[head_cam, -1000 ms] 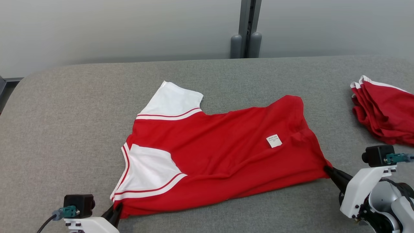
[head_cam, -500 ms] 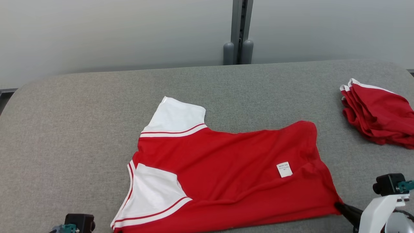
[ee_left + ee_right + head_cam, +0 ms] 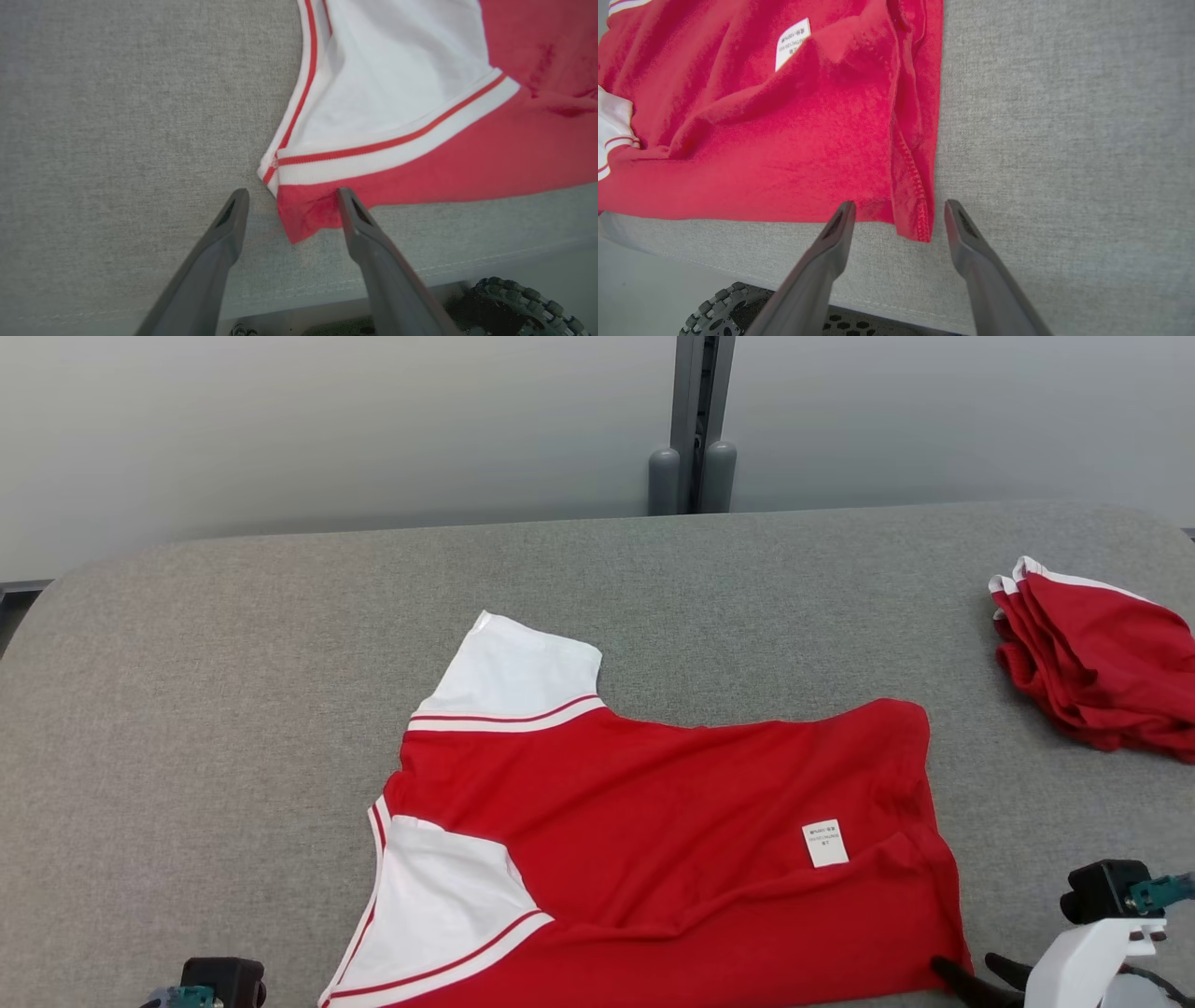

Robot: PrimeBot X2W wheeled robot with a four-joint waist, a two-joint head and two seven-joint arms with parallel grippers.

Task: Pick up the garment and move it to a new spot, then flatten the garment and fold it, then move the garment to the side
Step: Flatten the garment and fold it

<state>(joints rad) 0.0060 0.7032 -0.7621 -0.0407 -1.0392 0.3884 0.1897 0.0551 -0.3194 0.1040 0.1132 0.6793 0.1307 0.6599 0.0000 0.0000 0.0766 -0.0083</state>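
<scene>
Garment (image 3: 653, 840) lies spread, lightly wrinkled, at near edge of worktop (image 3: 233, 709). Left gripper (image 3: 292, 196) apart, straddling corner by white sleeve; right gripper (image 3: 900, 206) apart, straddling hem corner. Nothing clamped; layout likely suits flattening.

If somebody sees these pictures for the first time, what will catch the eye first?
First, the red shirt with white sleeves, spread over the middle of the grey table. Next, the pile of red clothes at the table's right edge. The left claw and the right claw stand open, each at a near corner of the shirt.
</scene>
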